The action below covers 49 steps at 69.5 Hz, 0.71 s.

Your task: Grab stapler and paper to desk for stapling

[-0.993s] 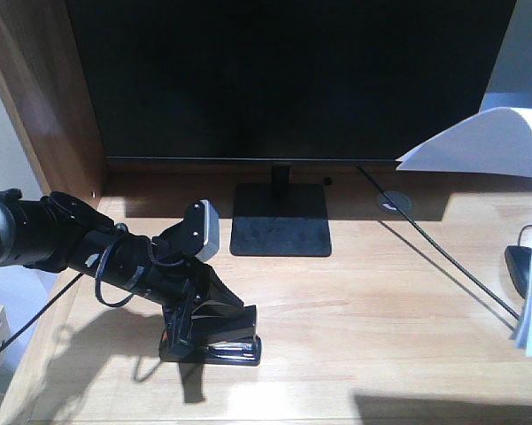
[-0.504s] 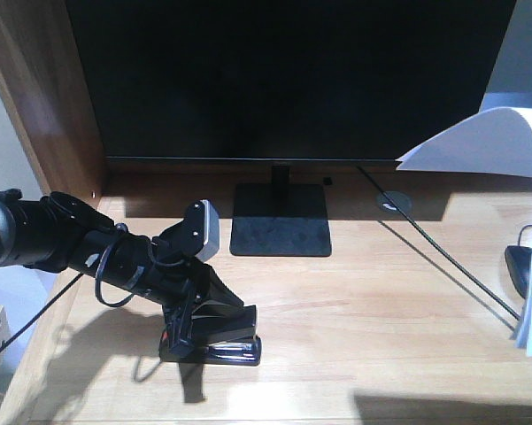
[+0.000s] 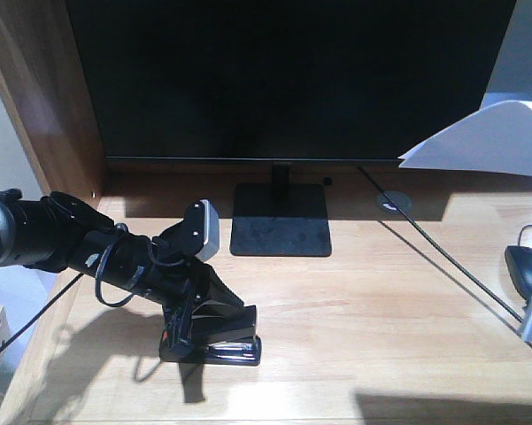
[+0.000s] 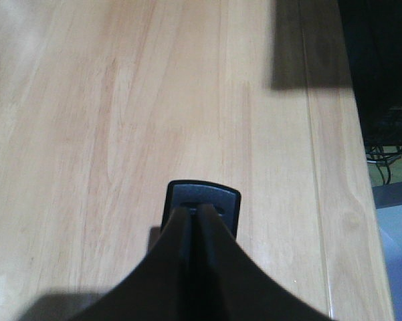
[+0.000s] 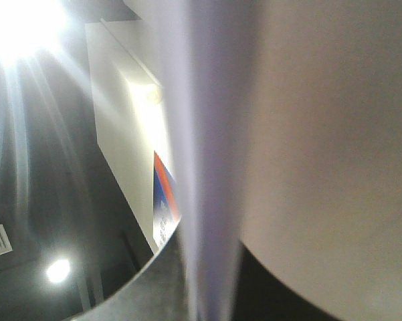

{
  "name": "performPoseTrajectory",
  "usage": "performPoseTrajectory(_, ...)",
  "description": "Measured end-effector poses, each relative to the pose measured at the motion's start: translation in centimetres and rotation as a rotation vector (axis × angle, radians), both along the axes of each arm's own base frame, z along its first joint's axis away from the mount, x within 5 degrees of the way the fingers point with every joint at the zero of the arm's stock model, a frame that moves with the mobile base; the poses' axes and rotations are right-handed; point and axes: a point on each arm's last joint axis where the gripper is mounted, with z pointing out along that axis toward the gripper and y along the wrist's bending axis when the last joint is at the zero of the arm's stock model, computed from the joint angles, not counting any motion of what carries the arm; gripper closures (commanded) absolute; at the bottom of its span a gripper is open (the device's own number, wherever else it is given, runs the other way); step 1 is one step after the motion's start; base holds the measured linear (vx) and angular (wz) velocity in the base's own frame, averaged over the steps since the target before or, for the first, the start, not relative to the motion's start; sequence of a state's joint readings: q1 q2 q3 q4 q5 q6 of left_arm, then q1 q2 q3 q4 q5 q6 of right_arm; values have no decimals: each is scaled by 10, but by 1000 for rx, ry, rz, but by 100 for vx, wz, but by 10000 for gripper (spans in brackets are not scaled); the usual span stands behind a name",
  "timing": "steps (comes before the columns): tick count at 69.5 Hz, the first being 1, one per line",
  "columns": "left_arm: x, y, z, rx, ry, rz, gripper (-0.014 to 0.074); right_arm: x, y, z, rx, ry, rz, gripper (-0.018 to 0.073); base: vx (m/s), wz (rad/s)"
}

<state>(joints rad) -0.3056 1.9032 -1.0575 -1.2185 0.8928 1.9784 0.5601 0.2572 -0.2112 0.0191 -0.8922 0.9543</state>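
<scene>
Stapler (image 3: 235, 336) rests on the light-wood desk (image 3: 363, 301), pinched between the nearly shut jaws of the left gripper (image 3: 199, 323). A dark monitor (image 3: 292, 80) stands behind that claw. Far right, the right gripper (image 5: 211, 257) clamps the paper (image 3: 487, 142) aloft.

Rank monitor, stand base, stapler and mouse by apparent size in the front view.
1. Monitor
2. Stand base
3. Stapler, partly hidden by the left gripper
4. Mouse, only partly visible at the right edge
The stapler is nearer the camera, so its lead over the mouse is clear.
</scene>
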Motion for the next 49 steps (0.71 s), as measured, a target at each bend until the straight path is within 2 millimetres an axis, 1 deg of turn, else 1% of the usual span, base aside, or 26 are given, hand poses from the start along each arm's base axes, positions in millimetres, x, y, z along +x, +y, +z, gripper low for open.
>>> performPoseTrajectory(23,0,0,0,0,0,0,603,5,-1,-2,25,48,-3,564,0,0)
performPoseTrajectory(31,0,0,0,0,0,0,603,13,4,-5,-3,100,-3,563,0,0)
performPoseTrajectory(49,0,0,0,0,0,0,603,38,16,-13,-29,220,-8,562,0,0)
